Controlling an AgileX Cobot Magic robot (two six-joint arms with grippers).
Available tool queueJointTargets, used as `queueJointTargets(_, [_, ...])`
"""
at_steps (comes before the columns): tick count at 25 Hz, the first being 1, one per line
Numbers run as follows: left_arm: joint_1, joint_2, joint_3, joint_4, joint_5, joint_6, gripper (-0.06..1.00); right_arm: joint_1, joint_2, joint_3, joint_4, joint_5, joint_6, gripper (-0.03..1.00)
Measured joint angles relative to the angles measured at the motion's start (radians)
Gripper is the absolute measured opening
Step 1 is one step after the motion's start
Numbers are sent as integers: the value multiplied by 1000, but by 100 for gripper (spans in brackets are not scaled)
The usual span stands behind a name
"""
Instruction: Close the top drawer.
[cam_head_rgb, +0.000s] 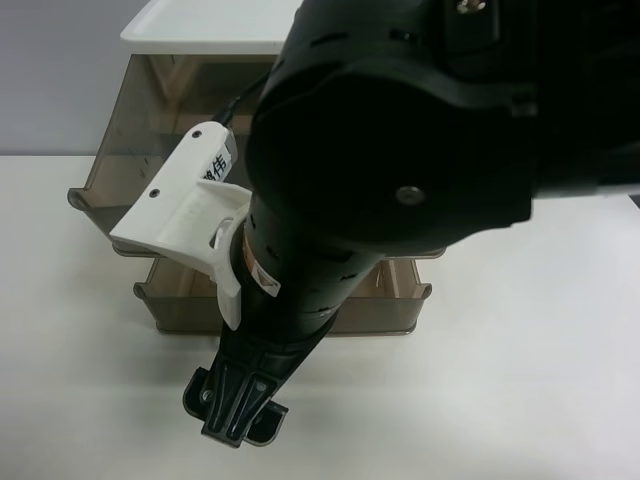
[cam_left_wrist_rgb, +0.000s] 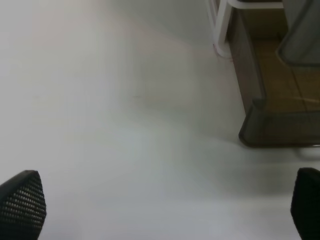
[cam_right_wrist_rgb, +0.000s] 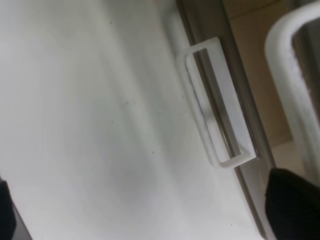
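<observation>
- Just ahead of one right finger (cam_right_wrist_rgb: 292, 210) shows the top handle (cam_right_wrist_rgb: 285, 65), white and grey-flecked. The top drawer (cam_head_rgb: 120, 150) stands pulled out of the cabinet (cam_head_rgb: 200, 30).
- I judge the drawer light, stiff and slick, being thin plastic. It needs no grip: a flat push on its front beside the top handle should do, kept square so it does not jam.
- Right gripper (cam_right_wrist_rgb: 150, 207): fingers spread wide, holding nothing.
- Lower handle (cam_right_wrist_rgb: 215, 105): ahead of those fingers, touching neither.
- Left gripper (cam_left_wrist_rgb: 165, 207): fingers spread, empty, over the table (cam_left_wrist_rgb: 100, 125), with a brown drawer corner (cam_left_wrist_rgb: 270, 125) ahead of one finger.
</observation>
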Motion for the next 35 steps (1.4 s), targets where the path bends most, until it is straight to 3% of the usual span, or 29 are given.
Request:
queueJointTargets(6, [0,0,0,0,0,0,99,0,-4,0,-29,0,4,99])
queueJointTargets(11, [0,0,0,0,0,0,99,-40,-9,-1,-193,1,0,99])
queueJointTargets(20, [0,0,0,0,0,0,99,-23,-8,-1,-109,-7,-74,99])
queueJointTargets(23, [0,0,0,0,0,0,99,-5,-6,-1,-48,-60,-110,99])
queueJointTargets(27, [0,0,0,0,0,0,99,11,17,-1,-39,-158,-122,99])
queueJointTargets(35, [0,0,0,0,0,0,99,11,46,-1,-241,-216,24,99])
